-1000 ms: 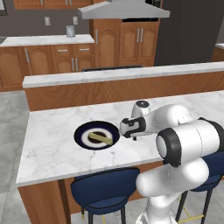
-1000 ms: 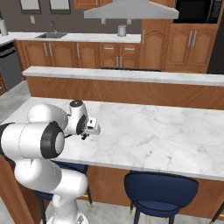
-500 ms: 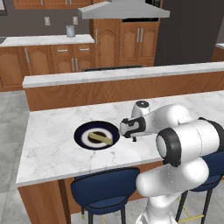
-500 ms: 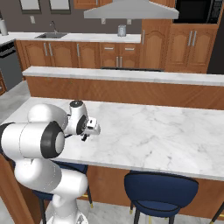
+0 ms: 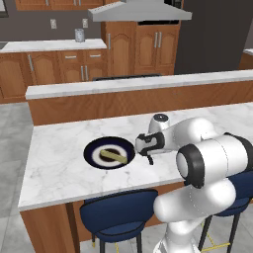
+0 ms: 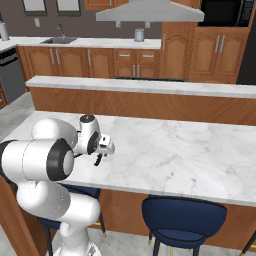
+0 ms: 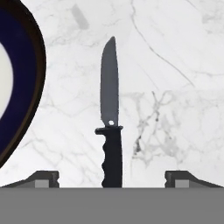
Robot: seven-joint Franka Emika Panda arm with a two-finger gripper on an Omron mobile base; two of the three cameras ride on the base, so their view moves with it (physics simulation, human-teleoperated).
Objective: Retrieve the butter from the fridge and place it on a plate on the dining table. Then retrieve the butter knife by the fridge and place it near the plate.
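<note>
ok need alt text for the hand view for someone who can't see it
A dark butter knife lies flat on the white marble dining table, blade pointing away from the camera, its handle between the spread fingertips of the open gripper, neither touching it. The curved rim of the navy plate shows at the left edge, apart from the knife.

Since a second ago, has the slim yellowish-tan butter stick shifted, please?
No. The butter stick lies on the same spot of the navy plate, across its white ring.
</note>
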